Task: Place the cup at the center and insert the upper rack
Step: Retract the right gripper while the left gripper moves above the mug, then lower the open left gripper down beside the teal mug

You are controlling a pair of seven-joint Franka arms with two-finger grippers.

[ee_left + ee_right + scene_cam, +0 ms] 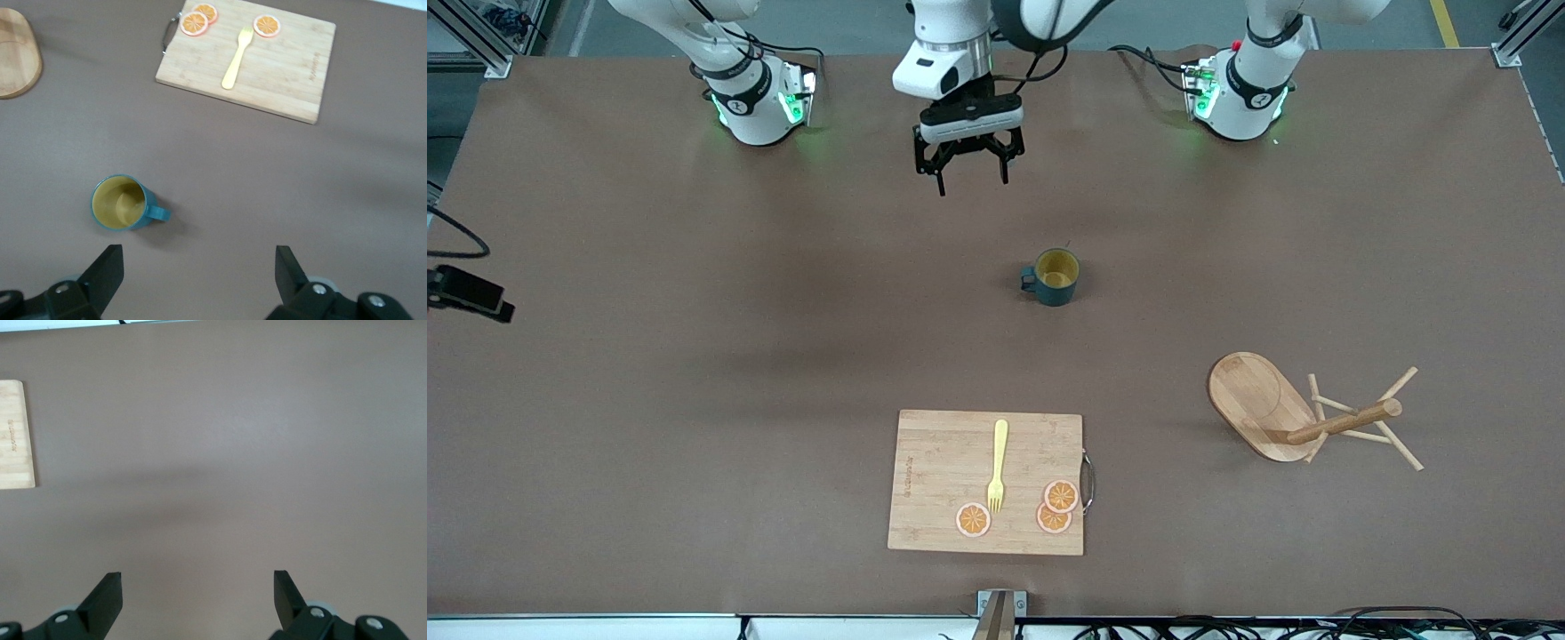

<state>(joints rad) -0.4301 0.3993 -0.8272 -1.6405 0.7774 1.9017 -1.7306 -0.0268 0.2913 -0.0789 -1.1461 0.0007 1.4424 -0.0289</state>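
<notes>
- The cup, dark teal with a mustard-yellow inside, stands upright on bare brown tabletop near the middle, handle toward the right arm's end.
- The upper rack lies tipped over toward the left arm's end — oval base on edge, round post and thin pegs pointing sideways, all pale wood.
- Nearer the front camera than the cup sits a rectangular bamboo cutting board with a metal handle; a yellow fork and three orange slices lie on it. Small print along one edge, unreadable.
- Left tool hangs over the tabletop, fingers spread wide, gripping nothing — the cup shows just ahead in its wrist view.
- Right tool is wide apart too, empty, over bare tabletop.
</notes>
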